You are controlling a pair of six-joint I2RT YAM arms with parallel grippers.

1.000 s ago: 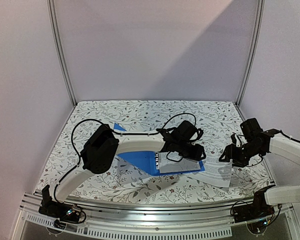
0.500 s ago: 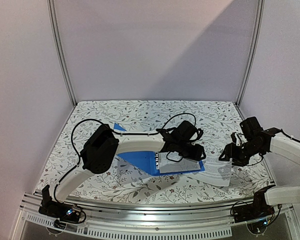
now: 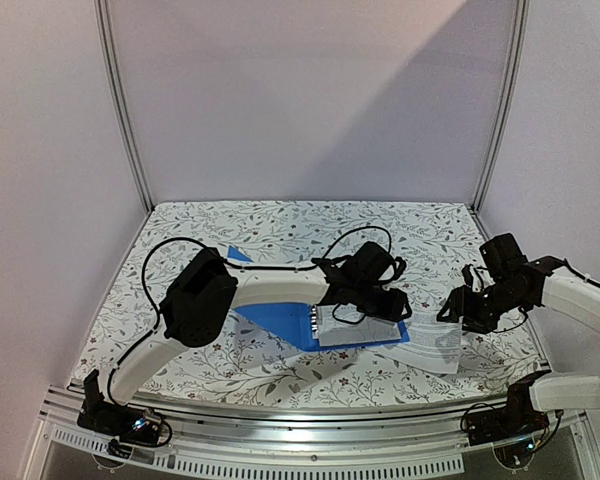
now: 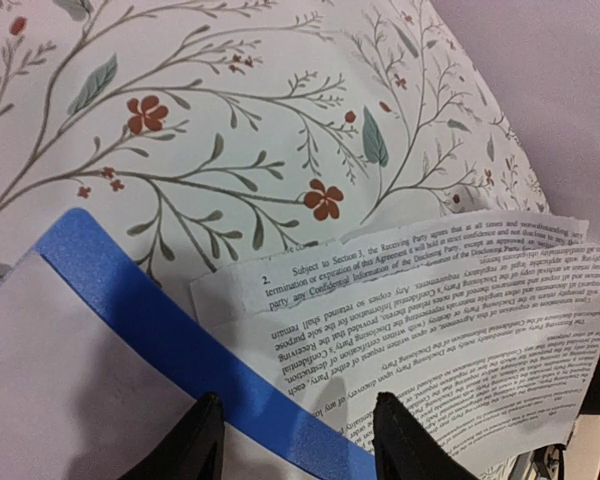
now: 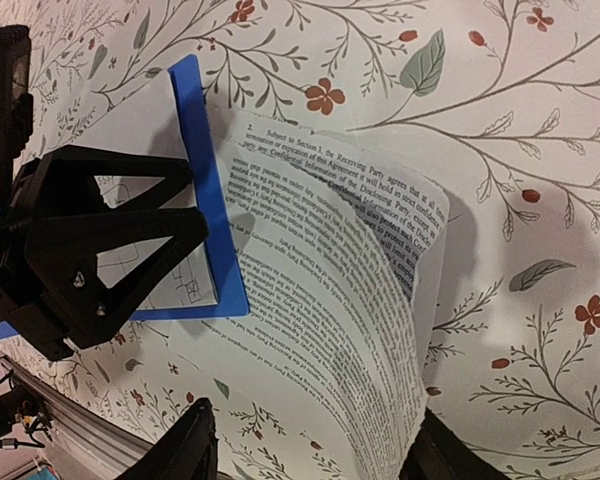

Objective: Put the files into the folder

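Observation:
The blue folder [image 3: 280, 325] lies open at mid-table with a white diagram sheet [image 3: 352, 325] on it. My left gripper [image 3: 385, 300] hovers over the folder's right edge [image 4: 130, 290], jaws open and empty [image 4: 300, 445]. The files [image 3: 435, 345], printed text sheets, lie on the tablecloth, their left part under the folder's right edge. My right gripper [image 3: 462, 312] is at their right end. In the right wrist view its jaws stand wide apart [image 5: 315, 450], and the top sheet [image 5: 350, 300] curls up between them towards the right finger. I see no grip on it.
The floral tablecloth [image 3: 280, 225] covers the table. The left arm's black gripper [image 5: 90, 240] shows in the right wrist view, over the folder. White walls and metal posts stand round the table, and an aluminium rail [image 3: 300, 410] runs along the near edge.

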